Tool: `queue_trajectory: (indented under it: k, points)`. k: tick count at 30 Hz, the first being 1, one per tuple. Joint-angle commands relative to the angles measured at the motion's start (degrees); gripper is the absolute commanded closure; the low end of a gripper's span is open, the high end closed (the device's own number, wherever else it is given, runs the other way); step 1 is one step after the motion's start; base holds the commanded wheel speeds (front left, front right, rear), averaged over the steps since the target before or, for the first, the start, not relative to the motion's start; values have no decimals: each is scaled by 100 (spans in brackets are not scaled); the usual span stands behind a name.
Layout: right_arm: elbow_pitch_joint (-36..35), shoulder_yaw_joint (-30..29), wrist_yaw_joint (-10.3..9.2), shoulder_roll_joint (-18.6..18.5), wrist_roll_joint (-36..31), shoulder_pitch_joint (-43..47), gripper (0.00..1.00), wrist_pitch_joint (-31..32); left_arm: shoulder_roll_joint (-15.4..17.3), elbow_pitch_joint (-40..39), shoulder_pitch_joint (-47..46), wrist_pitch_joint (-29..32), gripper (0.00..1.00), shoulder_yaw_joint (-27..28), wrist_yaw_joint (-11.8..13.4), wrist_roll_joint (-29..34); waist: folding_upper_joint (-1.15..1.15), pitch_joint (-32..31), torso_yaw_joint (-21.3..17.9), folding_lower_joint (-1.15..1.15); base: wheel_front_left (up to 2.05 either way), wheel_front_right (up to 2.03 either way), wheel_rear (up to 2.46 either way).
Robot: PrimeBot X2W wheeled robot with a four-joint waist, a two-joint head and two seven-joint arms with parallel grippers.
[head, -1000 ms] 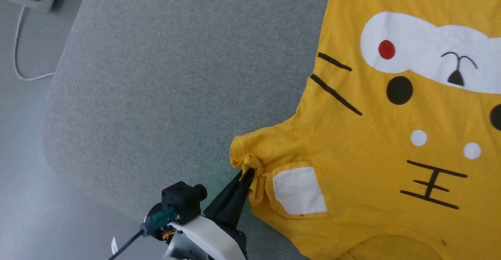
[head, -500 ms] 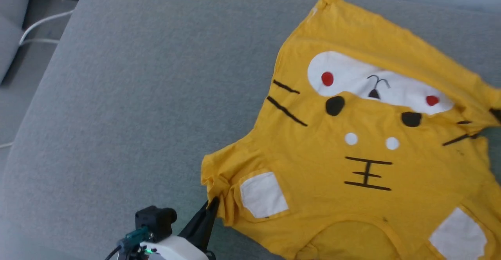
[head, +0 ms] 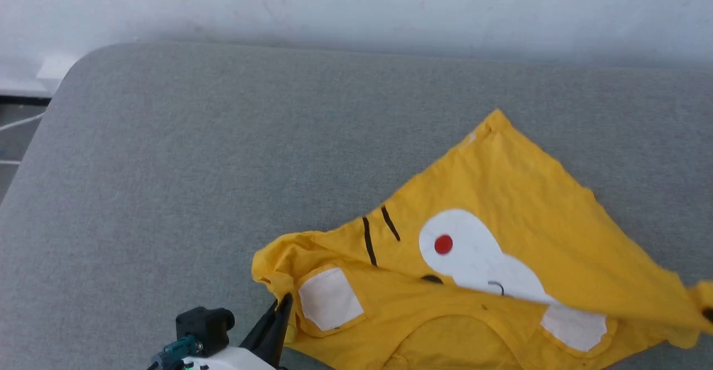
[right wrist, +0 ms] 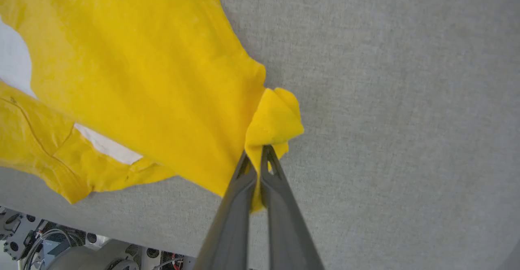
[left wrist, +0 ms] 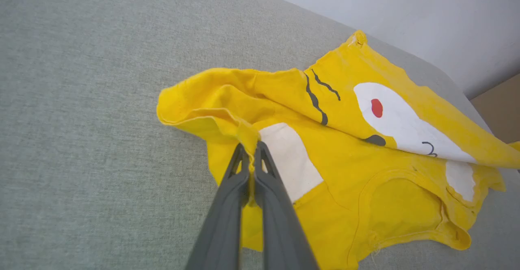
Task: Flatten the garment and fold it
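Garment (head: 518, 191) lies on the grey cushion (head: 195, 164), one layer draped over another so that much of the face print is hidden; the head view cuts off its right edge. Left gripper (left wrist: 250, 147) is clamped on the bunched sleeve hem. Right gripper (right wrist: 260, 150) is clamped on a yellow corner whose identity is unclear.

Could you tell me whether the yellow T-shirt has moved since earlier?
Yes. Against the grey cushion, the T-shirt buckled: its far hem shifted toward the collar end, hiding the forehead stripes.

no legible text, apparently none on garment (head: 518, 191)
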Motion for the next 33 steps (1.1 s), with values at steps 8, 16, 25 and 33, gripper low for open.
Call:
queue_trajectory:
  k: [8,16,25,33]
  points:
    - [-545,-624,-5,836,-652,1173,100,579,-15,-64,-59,-55,100,26,65,-38,0,-116,-122,1,0,0,0]
    - [-696,-490,-5,889,-490,755,0,278,-14,-139,-172,-20,100,-29,67,12,0,66,59,1,0,0,0]
    - [-1178,-61,-5,576,-89,-883,0,203,-119,-384,-454,3,100,-202,38,167,0,572,588,1,0,0,0]
    - [-65,1075,-5,299,-526,-2381,0,213,-430,-472,-859,-1,100,-535,-97,336,0,1139,1225,1,0,0,0]
